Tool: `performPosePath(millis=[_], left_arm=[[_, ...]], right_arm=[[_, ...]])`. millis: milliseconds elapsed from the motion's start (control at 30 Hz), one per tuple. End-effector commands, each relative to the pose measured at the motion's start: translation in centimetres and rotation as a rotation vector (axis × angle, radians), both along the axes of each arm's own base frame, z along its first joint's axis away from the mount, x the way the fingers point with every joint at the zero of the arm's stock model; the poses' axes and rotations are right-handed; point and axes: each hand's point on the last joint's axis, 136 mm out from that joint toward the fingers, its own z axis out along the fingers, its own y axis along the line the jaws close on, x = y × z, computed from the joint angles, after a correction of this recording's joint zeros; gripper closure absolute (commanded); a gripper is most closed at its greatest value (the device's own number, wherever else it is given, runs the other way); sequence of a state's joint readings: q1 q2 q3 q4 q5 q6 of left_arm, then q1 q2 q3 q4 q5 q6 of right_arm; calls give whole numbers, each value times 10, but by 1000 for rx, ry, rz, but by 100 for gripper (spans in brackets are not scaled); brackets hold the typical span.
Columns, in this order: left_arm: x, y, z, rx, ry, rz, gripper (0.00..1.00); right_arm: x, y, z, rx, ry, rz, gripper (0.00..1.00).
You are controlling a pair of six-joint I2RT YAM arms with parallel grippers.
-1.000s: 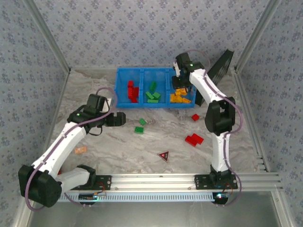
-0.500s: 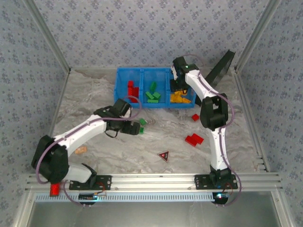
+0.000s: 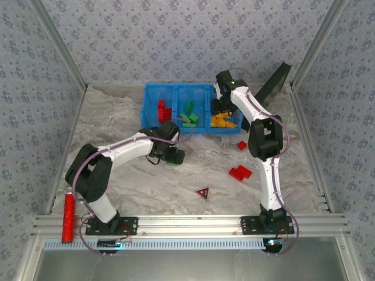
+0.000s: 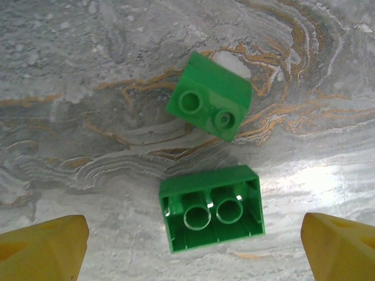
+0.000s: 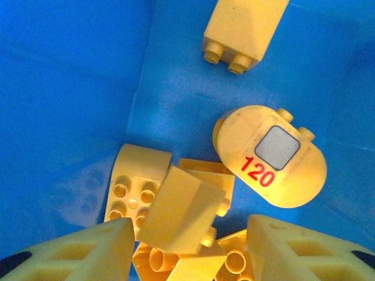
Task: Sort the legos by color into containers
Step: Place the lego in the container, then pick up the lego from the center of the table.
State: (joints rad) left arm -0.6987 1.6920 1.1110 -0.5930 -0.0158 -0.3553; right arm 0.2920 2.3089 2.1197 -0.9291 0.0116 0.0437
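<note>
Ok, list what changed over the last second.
The left gripper swung right and down and now hangs open over two green bricks on the table; no grasp yet. The right gripper stayed over the yellow compartment, fingers apart, holding nothing. The loose red bricks and the tray stayed put.

Robot test cell, lab-type setup. Left arm (image 3: 126, 145) and right arm (image 3: 270, 181) bolted side by side to aluminium rail (image 3: 193, 222) at near edge. Marble-pattern table (image 3: 140, 187) boxed in left, far, right by wallpapered panels (image 3: 176, 41). Bare metal posts (image 3: 58, 45) at far corners. Slotted strip (image 3: 199, 242) along rail's near side.
</note>
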Motion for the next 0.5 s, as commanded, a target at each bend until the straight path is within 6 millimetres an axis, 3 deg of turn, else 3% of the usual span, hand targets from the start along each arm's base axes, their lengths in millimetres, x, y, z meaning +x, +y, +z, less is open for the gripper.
performPosePath(millis=[0,200,467], left_arm=[[4,-12,1,-8,-1,-29,7],[3,-12,-8,5,27,-18,10],[2,-16,-25,16,70,-18,19]], right_arm=[[-5,-4,11,5,5,-3,42],[-3,-4,20,25,-8,-11,38],[-9,-1,61,63,-67,-18,38]])
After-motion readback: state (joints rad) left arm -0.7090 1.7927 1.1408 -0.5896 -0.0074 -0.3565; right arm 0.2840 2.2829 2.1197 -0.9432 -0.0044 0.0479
